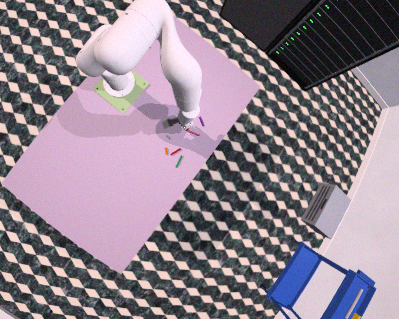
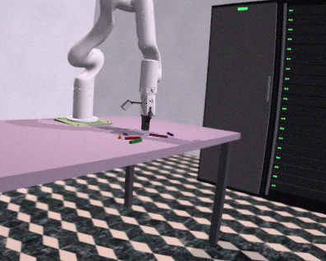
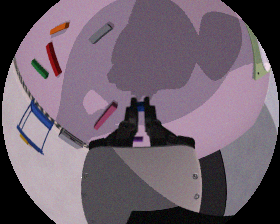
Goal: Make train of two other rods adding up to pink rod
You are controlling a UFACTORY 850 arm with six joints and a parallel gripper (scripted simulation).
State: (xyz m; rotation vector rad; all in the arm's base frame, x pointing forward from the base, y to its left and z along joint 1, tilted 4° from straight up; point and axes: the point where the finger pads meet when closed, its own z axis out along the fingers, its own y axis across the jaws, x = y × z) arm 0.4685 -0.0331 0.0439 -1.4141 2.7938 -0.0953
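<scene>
We see the lilac table carrying the white arm, which hangs its gripper low, just left of the pink rod. Its fingers stand narrow, pinching a short rod that looks bluish. We judge it is meant to join the green rod nearer us. We find no readable writing.

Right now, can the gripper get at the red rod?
Probably not yet. The red rod lies uncovered, apart from its neighbours, but the gripper is shut on a small rod and must release that first.
</scene>
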